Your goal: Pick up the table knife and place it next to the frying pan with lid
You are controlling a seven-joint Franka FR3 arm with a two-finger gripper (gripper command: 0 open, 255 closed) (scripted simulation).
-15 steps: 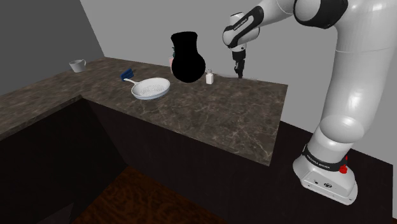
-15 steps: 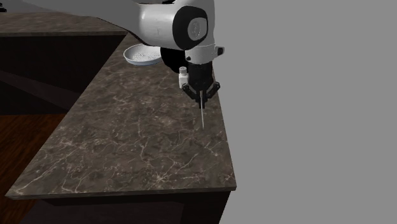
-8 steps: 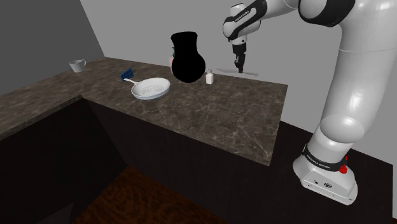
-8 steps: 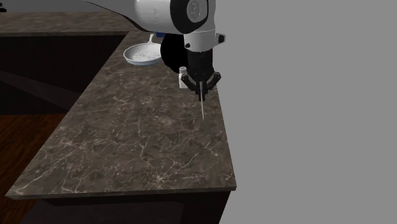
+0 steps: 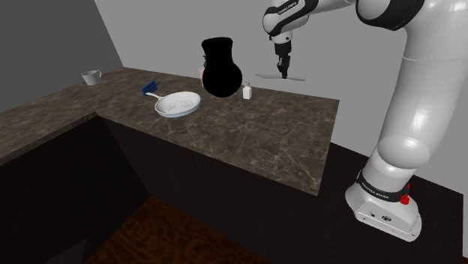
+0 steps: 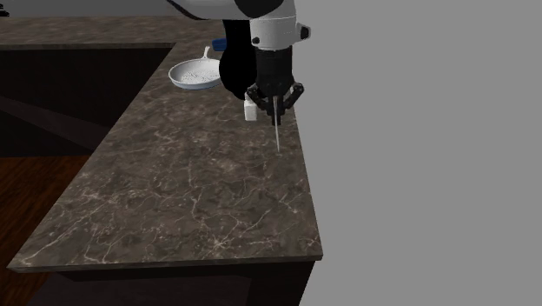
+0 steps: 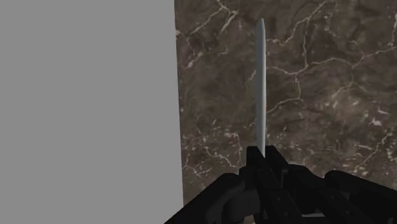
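Pincer [image 5: 283, 72], all black, is gripping slim grey table knife [image 7: 260, 83] clear above dark veined bench [image 5: 255, 127], near its edge, well apart from round white frying pan [image 5: 178, 104].

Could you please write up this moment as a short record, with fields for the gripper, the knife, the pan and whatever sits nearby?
gripper: shut on the table knife, above the counter
table knife: level, clear of the counter, near its edge
frying pan: white, on the counter, apart from the gripper; no lid visible
counter: dark, veined
nearby: small white bottle beside a black shape; blue object by the pan's handle; mug far along the counter
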